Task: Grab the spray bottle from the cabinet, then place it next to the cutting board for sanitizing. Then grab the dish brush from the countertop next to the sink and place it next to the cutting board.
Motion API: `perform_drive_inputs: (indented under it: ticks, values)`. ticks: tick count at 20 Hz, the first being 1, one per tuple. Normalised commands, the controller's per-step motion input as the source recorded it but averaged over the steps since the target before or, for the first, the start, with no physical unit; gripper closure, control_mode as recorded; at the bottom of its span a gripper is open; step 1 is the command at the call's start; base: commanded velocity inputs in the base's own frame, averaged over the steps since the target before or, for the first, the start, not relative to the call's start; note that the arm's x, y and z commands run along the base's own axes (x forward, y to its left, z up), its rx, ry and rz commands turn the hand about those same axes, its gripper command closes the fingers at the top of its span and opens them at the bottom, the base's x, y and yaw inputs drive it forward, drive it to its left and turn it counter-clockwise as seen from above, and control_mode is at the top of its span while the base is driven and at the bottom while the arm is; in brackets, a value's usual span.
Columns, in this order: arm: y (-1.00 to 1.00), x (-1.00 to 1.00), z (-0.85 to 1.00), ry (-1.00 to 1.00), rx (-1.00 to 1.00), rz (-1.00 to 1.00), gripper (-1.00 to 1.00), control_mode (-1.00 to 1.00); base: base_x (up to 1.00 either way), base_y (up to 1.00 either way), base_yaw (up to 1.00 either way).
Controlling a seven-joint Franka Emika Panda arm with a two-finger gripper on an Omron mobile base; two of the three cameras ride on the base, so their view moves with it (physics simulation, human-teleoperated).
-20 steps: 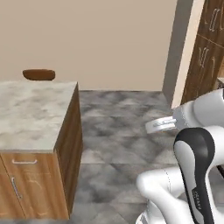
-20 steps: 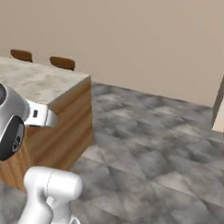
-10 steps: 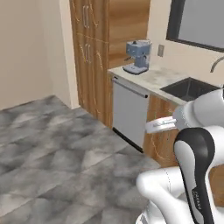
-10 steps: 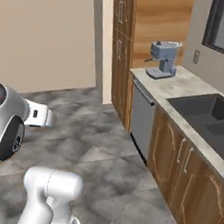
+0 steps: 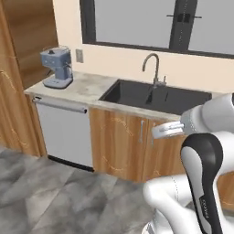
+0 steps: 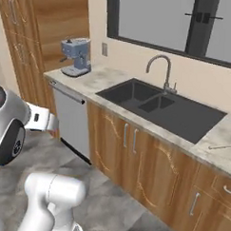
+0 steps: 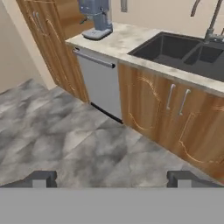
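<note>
We face the sink (image 6: pixel 161 109) run of the kitchen, the black basin sunk into the marbled countertop (image 6: pixel 105 78) beneath a wide window, its gooseneck faucet (image 6: pixel 161 69) at twelve o'clock of the bowl. At three o'clock of the basin in the right base view lies a thin pale stick, which we take to be the dish brush (image 6: pixel 224 146), laid flat on the stone just beside the sink where a washer-up would leave it. A blue coffee machine (image 5: pixel 57 67) stands at nine o'clock, backed against the wall above a steel dishwasher front (image 5: pixel 63 134). Our arm is folded high and close to the base, the hand tipped down toward the grey floor and the lower doors. The gripper (image 7: pixel 112 178) carries nothing, its fingertips (image 7: pixel 42 178) spread wide. Spray bottle, wall cabinet and cutting board we cannot place from here; we judge the first fetch not yet begun.
</note>
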Motion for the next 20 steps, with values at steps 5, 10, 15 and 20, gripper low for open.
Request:
perform_drive_inputs:
  ticks: [5,10,15,20]
  values:
    - [0.0,0.0,0.0,0.0,0.0,0.0,-1.0,1.0,0.63,-0.06,-0.62]
    - [0.0,0.0,0.0,0.0,0.0,0.0,-1.0,1.0,0.14,-0.39,-0.81]
    - [0.0,0.0,0.0,0.0,0.0,0.0,-1.0,1.0,0.67,0.01,-0.6]
    - [0.0,0.0,0.0,0.0,0.0,0.0,-1.0,1.0,0.99,-0.17,-0.03]
